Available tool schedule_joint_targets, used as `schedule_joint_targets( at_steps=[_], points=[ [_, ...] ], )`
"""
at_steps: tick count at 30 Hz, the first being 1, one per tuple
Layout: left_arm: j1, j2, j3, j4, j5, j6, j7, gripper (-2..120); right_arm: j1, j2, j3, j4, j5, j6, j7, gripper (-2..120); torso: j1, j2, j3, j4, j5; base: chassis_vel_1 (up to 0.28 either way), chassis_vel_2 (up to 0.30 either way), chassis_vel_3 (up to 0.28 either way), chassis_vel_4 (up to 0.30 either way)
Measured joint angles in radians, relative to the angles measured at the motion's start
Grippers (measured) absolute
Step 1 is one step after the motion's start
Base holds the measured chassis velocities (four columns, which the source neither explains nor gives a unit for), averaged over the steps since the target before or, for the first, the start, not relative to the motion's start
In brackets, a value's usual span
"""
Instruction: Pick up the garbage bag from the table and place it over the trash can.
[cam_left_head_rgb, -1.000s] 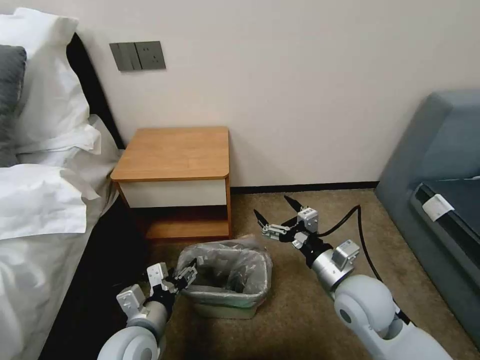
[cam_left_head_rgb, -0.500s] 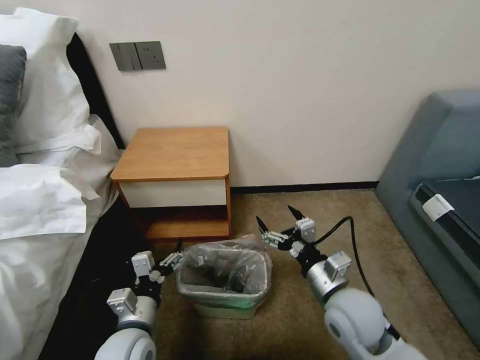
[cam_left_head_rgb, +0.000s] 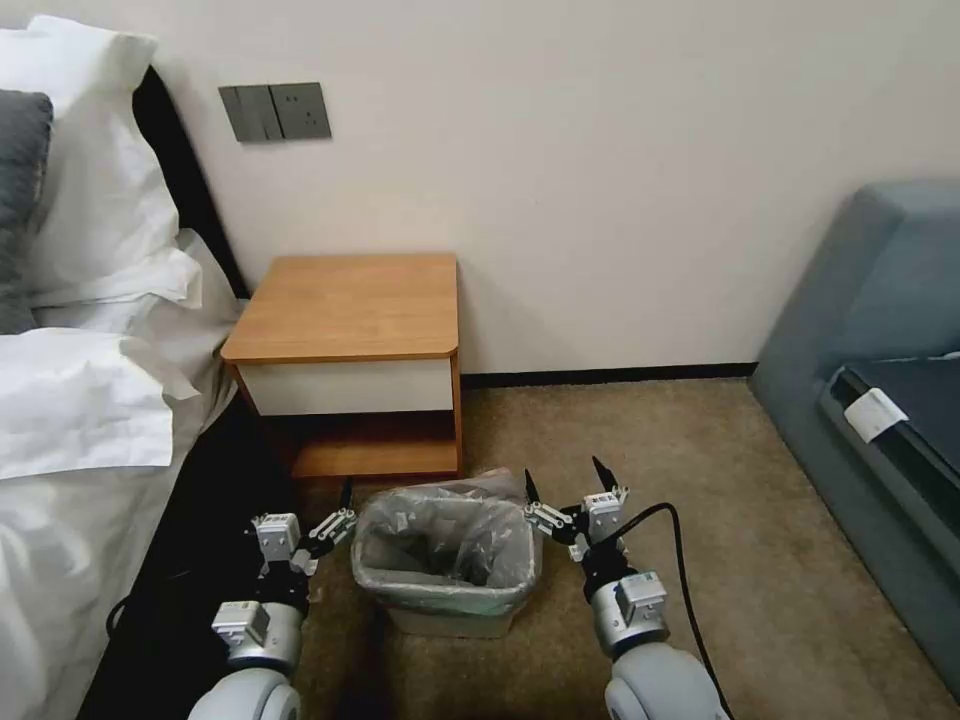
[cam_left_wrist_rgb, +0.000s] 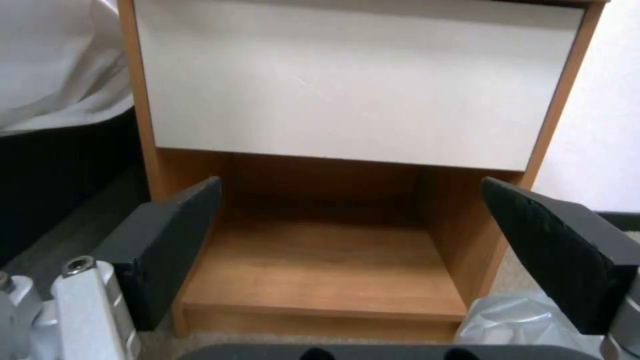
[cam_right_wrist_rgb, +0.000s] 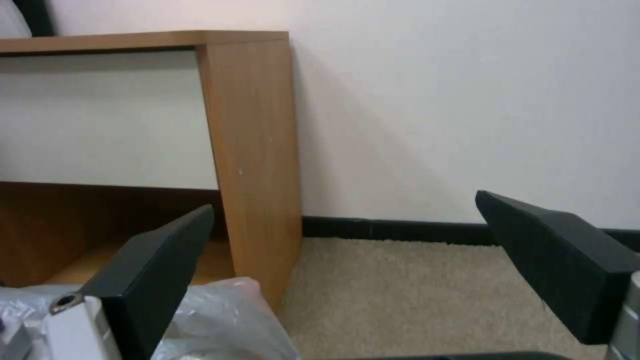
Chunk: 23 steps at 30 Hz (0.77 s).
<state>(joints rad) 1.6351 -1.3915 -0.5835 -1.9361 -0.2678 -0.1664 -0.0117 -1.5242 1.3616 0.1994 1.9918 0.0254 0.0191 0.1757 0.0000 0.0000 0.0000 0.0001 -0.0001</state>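
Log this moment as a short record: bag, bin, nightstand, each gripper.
garbage bag: lining the bin, its edge folded over the rim
trash can: on the carpet in front of the nightstand, upright
table: top bare, against the wall beside the bed
left gripper: open, holding nothing, just left of the bin
right gripper: open, holding nothing, just right of the bin
task state: bag appears fitted over the bin

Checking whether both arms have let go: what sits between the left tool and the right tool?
In the head view, the trash can lined with the garbage bag stands between the open left tool and the open right tool.
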Motion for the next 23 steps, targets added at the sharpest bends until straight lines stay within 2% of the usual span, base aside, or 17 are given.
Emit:
schedule_joint_targets(
  at_steps=[23],
  points=[
    [0.001, -0.001, 0.001, -0.003, -0.005, 0.009, -0.003, 97, 0.003, -0.004, 0.0, 0.003, 0.007, -0.003, -0.003, 100, 0.0, 0.0, 0.0, 0.0, 0.0001, 0.0, 0.0, 0.0, 0.0]
  ],
)
